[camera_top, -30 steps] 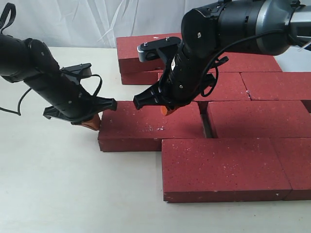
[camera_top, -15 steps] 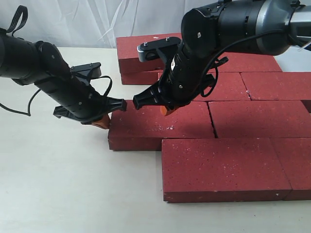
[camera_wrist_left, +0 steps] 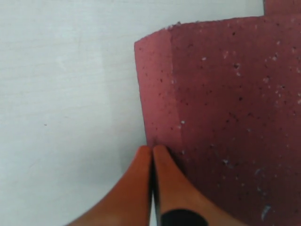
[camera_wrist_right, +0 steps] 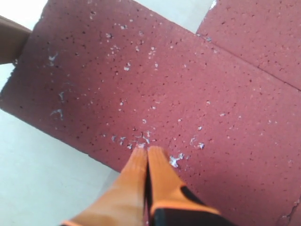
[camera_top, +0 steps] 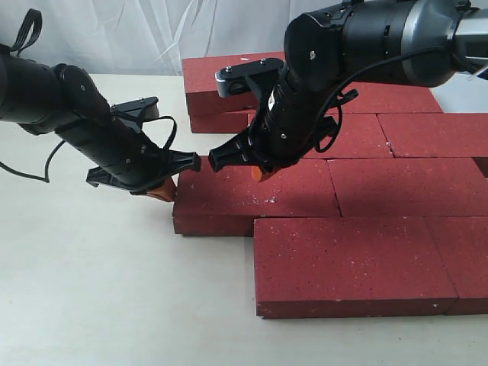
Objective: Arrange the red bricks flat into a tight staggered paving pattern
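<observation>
The red bricks (camera_top: 358, 259), dark gritty slabs flecked with white, are lying flat on the pale table (camera_top: 91, 290) right of centre, with their long axes running left to right in staggered rows and more piled at the far side. The left gripper (camera_wrist_left: 151, 155), its orange fingers pinched together on nothing, is touching the left end of the middle-row brick (camera_top: 252, 200). The right gripper (camera_wrist_right: 146, 154), likewise closed and empty, is hovering with its tips a little above that brick's top face.
</observation>
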Robot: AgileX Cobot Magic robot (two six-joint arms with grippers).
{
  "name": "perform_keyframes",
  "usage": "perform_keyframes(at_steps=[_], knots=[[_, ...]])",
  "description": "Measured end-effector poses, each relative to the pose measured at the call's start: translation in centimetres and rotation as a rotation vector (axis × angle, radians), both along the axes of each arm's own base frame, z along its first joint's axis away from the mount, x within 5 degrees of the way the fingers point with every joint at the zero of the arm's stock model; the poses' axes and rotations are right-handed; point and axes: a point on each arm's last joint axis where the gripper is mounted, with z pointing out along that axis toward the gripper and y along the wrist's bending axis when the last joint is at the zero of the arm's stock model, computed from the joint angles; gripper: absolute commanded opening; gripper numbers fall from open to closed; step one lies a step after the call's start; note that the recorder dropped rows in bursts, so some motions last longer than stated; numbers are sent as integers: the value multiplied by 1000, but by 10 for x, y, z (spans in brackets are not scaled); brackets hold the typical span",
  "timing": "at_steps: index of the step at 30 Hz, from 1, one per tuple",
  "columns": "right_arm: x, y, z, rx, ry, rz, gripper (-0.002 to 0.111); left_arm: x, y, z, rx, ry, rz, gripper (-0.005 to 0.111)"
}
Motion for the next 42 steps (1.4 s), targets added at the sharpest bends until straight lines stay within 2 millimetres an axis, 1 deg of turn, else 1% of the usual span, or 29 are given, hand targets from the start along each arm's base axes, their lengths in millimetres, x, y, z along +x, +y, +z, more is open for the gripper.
perform_keyframes(at_steps=[10,12,16,19,23,32,42], knots=[[0,0,0,0,0,0,-1,-1,2,-1,15,6,-21,0],[0,0,0,0,0,0,-1,-1,4,-1,23,11,-25,0],[0,0,0,0,0,0,-1,4,16,-2,40,11,1,0],[0,0,0,1,-1,0,-1,5,19,-2,41,12,13,0],[0,0,0,2,-4,0,-1,5,17,-1,28,17,22,0],[0,0,0,4,-5,0,-1,-1,3,-1,21,18,-13,0],[0,0,0,4,-5,0,-1,-2,3,-2,49,5,-43,0]])
